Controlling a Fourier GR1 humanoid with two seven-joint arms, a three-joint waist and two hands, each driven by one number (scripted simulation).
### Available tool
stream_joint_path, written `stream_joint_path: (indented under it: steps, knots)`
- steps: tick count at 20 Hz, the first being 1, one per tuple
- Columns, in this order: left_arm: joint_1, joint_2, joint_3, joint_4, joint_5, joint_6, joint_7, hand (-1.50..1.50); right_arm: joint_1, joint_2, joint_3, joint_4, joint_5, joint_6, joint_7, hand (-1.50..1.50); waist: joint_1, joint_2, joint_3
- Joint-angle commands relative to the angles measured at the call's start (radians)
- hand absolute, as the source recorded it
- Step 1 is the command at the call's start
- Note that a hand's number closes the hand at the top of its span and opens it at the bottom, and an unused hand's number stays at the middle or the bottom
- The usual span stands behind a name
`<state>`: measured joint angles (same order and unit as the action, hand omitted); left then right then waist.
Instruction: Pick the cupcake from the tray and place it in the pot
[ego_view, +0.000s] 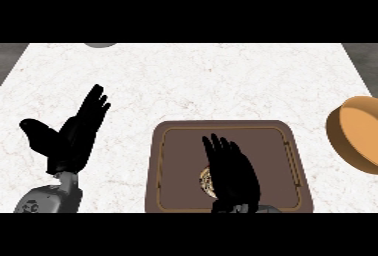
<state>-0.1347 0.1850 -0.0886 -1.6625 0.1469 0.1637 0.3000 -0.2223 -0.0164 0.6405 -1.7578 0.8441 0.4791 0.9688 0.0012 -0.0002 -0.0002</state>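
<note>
A brown tray (177, 131) lies on the marble counter near the front edge. The cupcake (206, 180) sits on it, mostly hidden; only a tan sliver shows at the left of my right hand (232, 172). That hand hovers over the cupcake with its fingers straight, pointing away from me, open. The orange pot (356, 132) stands at the right edge, partly cut off by the view. My left hand (74, 132) rests open at the left of the tray, fingers up and thumb spread.
A grey round object (100, 45) peeks in at the counter's far edge, upper left. The white marble counter (207, 80) stretches wide behind the tray.
</note>
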Motion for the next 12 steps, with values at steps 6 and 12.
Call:
stream_joint_path:
  steps: [6, 12]
  knots:
    - [0.004, 0.015, 0.039, -0.066, 0.008, -0.034, 0.062, 0.00, 0.010, 0.016, 0.024, 0.081, 0.020, 0.001, 0.072, -1.50, 0.002, -0.001, 0.000]
    - [0.014, -0.028, 0.013, -0.076, -0.038, -0.010, 0.068, 0.00, 0.008, 0.014, 0.008, 0.100, 0.020, -0.077, -0.150, 1.50, 0.001, -0.001, 0.000]
